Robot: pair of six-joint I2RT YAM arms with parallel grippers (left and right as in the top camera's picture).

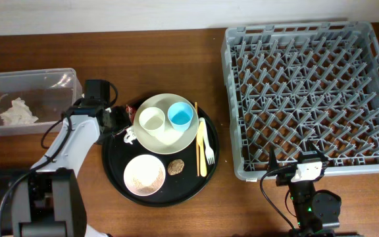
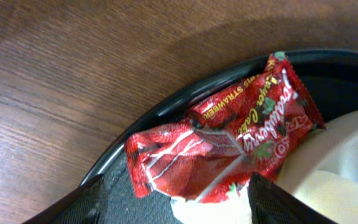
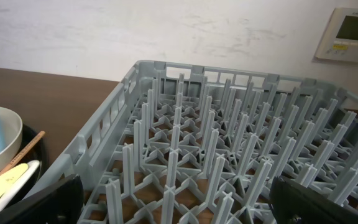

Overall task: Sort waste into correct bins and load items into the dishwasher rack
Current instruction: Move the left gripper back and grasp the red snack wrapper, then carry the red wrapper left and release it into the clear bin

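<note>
Red snack wrapper [image 2: 222, 149] lies just ahead of the left gripper [image 2: 178, 198], between its widely parted jaws, long axis slanting across the gap; this arm is much nearer

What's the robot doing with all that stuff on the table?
It is tidying up. The left hand is open over a red wrapper at the edge of the black tray. The plate, bowl and fork sit on the tray, and the rack is empty. One tissue lies in the clear tub. The right hand is open by the rack.
</note>
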